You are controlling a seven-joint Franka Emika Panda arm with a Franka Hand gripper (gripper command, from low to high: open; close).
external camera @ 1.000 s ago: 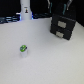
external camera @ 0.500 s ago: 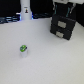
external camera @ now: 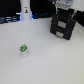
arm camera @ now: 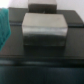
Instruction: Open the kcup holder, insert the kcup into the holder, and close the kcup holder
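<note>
The kcup holder (external camera: 64,26) is a black boxy unit with pale front handles, at the back on the exterior view's right. Its drawers look shut. My gripper (external camera: 64,6) hangs right above and against its top, partly cut off by the frame edge; its fingers do not show clearly. In the wrist view a pale grey handle (arm camera: 45,29) on the black holder front (arm camera: 45,60) fills the picture, very close and blurred. The kcup (external camera: 23,49), a small white pod with a green top, stands on the white table (external camera: 50,62), far from the gripper, toward the exterior view's left.
A taller white bottle-like post with a dark mark (external camera: 25,11) stands at the back on the exterior view's left. Dark equipment lines the back edge (external camera: 10,19). A teal shape (arm camera: 4,25) shows at the wrist view's edge.
</note>
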